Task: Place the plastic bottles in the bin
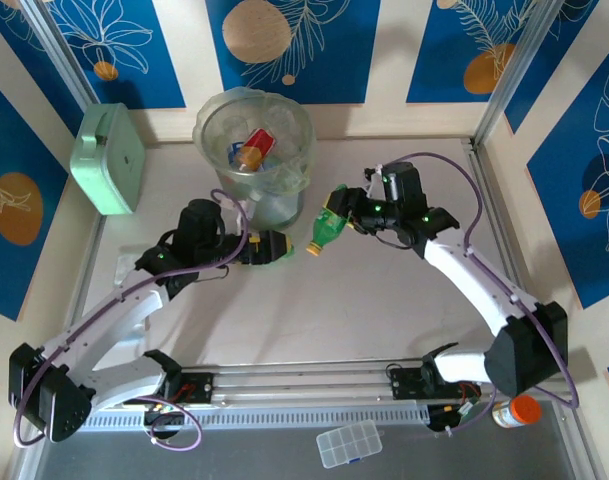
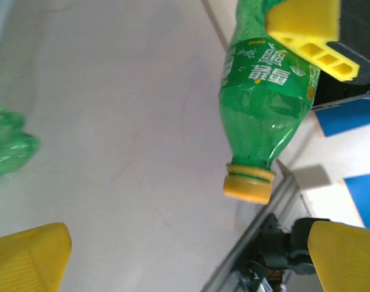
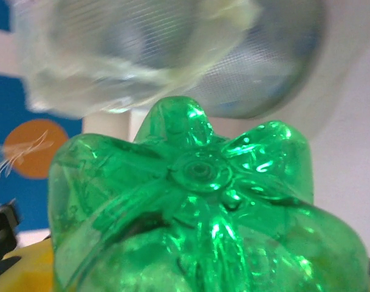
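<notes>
right gripper: [image 1: 344, 216] pinching the fat end of a green bottle [image 1: 327, 228] and holding it up off the table [image 1: 364, 310]. The bottle's tilted, with its yellow cap [image 1: 314, 247] pointing down toward 7 o'clock.
green bottle up close: the left wrist cam has it hanging cap-down with one yellow finger [image 2: 306, 27] of the right gripper pressed on its body. The right wrist cam looks pretty much straight at its lumpy base [image 3: 200, 170].
bin: [image 1: 284, 195] sits at the 12 o'clock end of the table, clear bag liner bunched over the rim. The held bottle is just off its 4 o'clock side, outside the rim.
in the bin: a red-labelled bottle [image 1: 257, 141] for sure; the rest in there is too murky to call.
left gripper: [image 1: 267, 247] at the bin's 6 o'clock, low over the table, with its yellow fingers [image 2: 27, 258] spread wide. The bottle cap is just beside it at 3 o'clock.
other stuff: mint-green box [image 1: 109, 158] over at 10 o'clock, orange-lidded jar [image 1: 514, 410] at 5 o'clock, clear organizer case [image 1: 349, 443] at 6 o'clock.
</notes>
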Controlling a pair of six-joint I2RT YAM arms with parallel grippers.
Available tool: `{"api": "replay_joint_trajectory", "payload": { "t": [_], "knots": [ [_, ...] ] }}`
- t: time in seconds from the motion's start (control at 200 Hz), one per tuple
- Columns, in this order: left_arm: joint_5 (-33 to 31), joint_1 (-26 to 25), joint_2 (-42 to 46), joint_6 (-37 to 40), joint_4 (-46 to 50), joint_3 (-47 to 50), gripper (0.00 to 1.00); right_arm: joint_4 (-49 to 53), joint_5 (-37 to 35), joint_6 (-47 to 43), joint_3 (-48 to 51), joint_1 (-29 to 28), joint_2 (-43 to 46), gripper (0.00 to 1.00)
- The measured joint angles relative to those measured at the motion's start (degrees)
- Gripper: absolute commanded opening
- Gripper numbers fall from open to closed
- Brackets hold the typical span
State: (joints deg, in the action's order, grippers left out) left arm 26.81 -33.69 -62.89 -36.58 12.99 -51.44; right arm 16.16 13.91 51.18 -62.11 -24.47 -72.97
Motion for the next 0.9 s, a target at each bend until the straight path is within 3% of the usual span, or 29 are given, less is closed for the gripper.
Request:
{"api": "replay_joint_trajectory", "payload": {
  "t": [0.22, 0.43, 0.55, 0.9],
  "knots": [
    [10.9, -1.3, -3.3, -5.2, -14.4, 0.1, 0.99, -5.9, 4.5, -2.8, 0.0, -3.9, 4.6, 0.46],
    [17.1, -1.6, -6.1, -9.7, -24.7, 0.1, 0.99, -11.2, 8.7, -3.2, 1.1, -5.7, 5.5, 0.48],
    [19.4, -1.6, -7.7, -12.6, -30.1, 0.2, 0.93, -13.7, 10.1, -3.1, 2.3, -6.5, 6.1, 0.49],
    [24.9, -1.7, -10.4, -21.7, -45.5, 2.1, 0.6, -18.5, 12.6, -2.8, 3.8, -7.2, 6.8, 0.48]
  ]
}}
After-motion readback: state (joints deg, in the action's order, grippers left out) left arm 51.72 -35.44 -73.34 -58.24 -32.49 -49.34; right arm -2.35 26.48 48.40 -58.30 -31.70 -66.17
